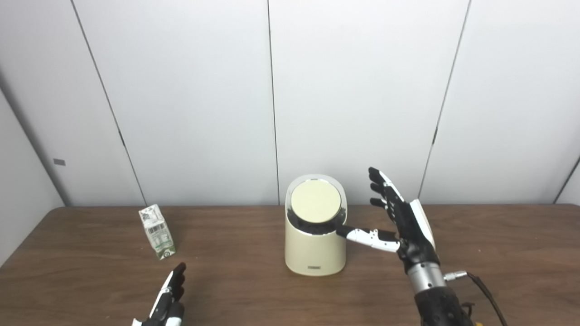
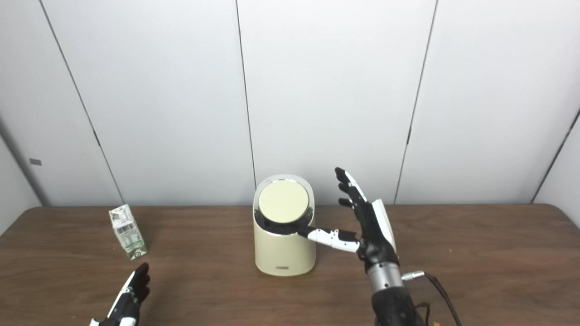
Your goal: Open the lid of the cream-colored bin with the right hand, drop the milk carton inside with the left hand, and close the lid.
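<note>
Now right hand fingers spread, thumb touching bin rim

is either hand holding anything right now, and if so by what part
Nothing is held. The right hand is open beside the bin, thumb at its rim; the left hand is open, short of the milk carton.

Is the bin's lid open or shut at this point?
Shut. The round cream lid sits flat in the bin's top ring, with no opening visible. The right robot hand's thumb reaches its edge.
</note>
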You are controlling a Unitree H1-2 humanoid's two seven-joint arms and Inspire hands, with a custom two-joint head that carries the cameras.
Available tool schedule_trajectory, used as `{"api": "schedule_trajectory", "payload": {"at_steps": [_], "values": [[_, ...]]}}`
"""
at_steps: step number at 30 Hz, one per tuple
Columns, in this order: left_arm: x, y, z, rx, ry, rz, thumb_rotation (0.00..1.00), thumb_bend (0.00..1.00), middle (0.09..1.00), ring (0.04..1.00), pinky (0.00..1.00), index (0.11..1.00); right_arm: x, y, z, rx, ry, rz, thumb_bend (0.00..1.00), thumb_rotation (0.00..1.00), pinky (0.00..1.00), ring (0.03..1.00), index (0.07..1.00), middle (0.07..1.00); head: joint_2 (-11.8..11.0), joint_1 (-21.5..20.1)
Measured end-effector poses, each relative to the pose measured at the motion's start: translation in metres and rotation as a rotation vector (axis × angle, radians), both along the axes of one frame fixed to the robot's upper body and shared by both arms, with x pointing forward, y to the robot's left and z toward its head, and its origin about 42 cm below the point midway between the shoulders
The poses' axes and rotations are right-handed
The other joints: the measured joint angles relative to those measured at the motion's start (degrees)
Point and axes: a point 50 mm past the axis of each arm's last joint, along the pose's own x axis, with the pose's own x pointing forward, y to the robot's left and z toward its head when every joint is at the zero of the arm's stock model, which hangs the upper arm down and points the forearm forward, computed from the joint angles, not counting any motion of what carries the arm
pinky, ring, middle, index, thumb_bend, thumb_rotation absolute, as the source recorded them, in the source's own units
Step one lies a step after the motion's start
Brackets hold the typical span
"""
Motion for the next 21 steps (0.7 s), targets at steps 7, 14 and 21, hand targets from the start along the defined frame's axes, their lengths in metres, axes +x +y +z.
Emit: {"api": "schedule_trajectory", "payload": {"at_steps": [7,14,21], "values": [[0.0,0.0,0.0,0.0,-0.001,0.0,0.89,0.47,1.0,1.0,1.0,1.0,0.029,0.014,0.003,-0.049,0.02,-0.019,0.9,0.22,0.78,0.902,0.915,0.922,0.44,0.17],[-0.001,0.0,0.0,0.0,-0.002,-0.001,0.87,0.47,1.0,1.0,1.0,1.0,0.05,0.021,-0.001,-0.09,0.036,-0.038,0.89,0.19,0.78,0.907,0.922,0.94,1.32,0.35],[-0.002,-0.001,0.001,0.007,-0.002,-0.003,0.88,0.44,1.0,1.0,1.0,1.0,0.065,0.024,0.008,-0.166,-0.02,-0.032,0.88,0.17,0.86,0.918,0.939,0.93,1.5,0.7]]}}
